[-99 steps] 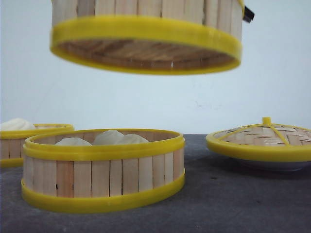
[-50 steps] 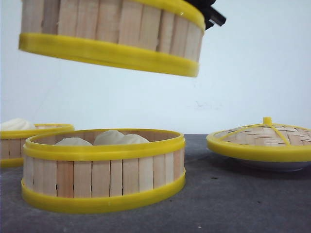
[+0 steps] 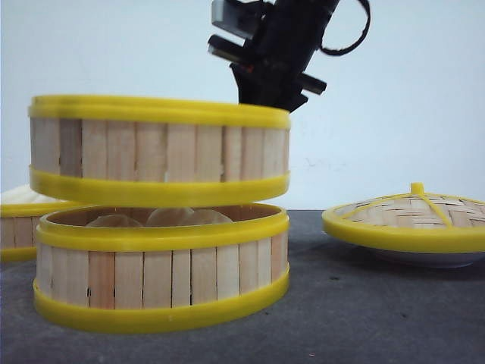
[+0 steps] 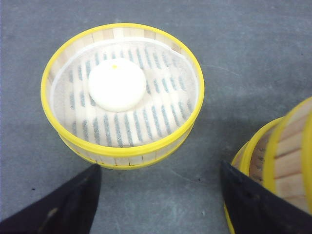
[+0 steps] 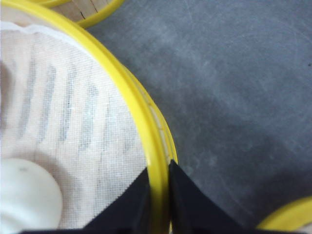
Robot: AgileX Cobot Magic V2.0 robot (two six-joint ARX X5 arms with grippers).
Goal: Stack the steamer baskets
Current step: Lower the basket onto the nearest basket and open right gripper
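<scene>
Right gripper (image 5: 158,195) pinches yellow rim of carried steamer basket (image 3: 159,150), held just above lower basket (image 3: 161,265). Third basket (image 4: 122,95) far left; left gripper (image 4: 158,204) spread, empty. Basket likely light, stiff; thin rim offers best hold.

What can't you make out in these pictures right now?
- Front view: whether the held basket touches the lower basket; shadow fills the gap.
- Front view: the far basket, cut by the edge and covered.
- Right wrist view: the held basket's contents, mostly cropped.
- Left wrist view: left gripper fingertips' fine detail, out of focus.
</scene>
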